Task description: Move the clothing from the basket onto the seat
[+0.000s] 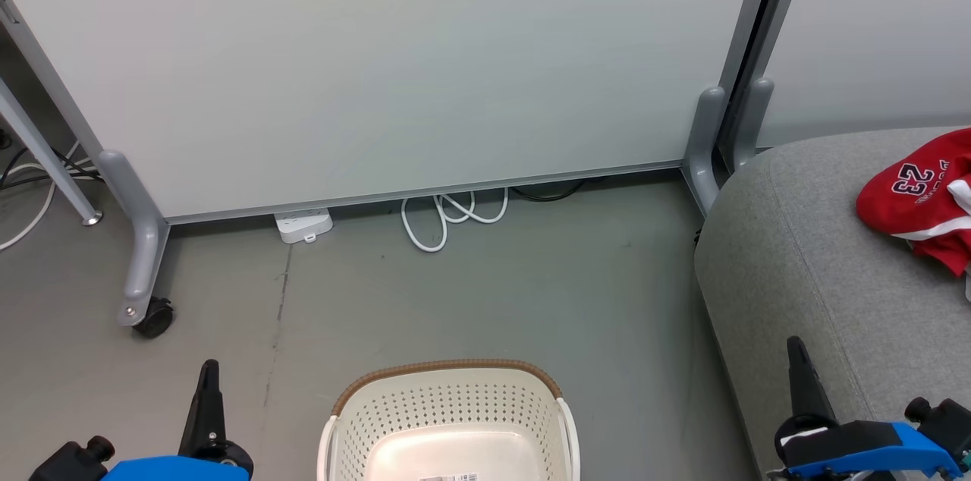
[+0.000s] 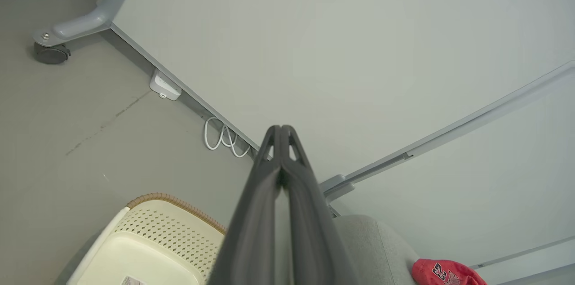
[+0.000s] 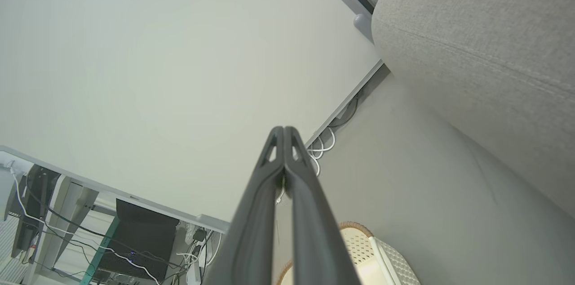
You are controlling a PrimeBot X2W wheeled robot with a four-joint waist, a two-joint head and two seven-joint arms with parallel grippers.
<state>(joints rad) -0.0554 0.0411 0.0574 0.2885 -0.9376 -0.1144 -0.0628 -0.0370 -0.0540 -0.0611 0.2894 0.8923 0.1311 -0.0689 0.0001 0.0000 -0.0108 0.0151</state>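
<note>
The cream basket (image 1: 452, 409) with its brown braided rim stands on the floor at the bottom centre; its visible bottom holds only a white label, no fabric. Red clothing (image 1: 922, 196) with white trim and a dark "23" lies on the grey seat (image 1: 804, 268) at the right edge. My left gripper (image 1: 208, 373) rests at the lower left, shut and empty, left of the basket. At the lower right, my right gripper (image 1: 796, 352) is shut and empty, in front of the seat. The left wrist view shows its shut fingertips (image 2: 280, 130), the basket (image 2: 157, 242) and the clothing (image 2: 444, 272).
A pale partition panel (image 1: 394, 64) on grey castor legs (image 1: 144, 268) closes off the back. A white power strip (image 1: 303, 225) and looped white cable (image 1: 451, 215) lie at its foot. Desk legs and cables sit at the far left. Grey floor surrounds the basket.
</note>
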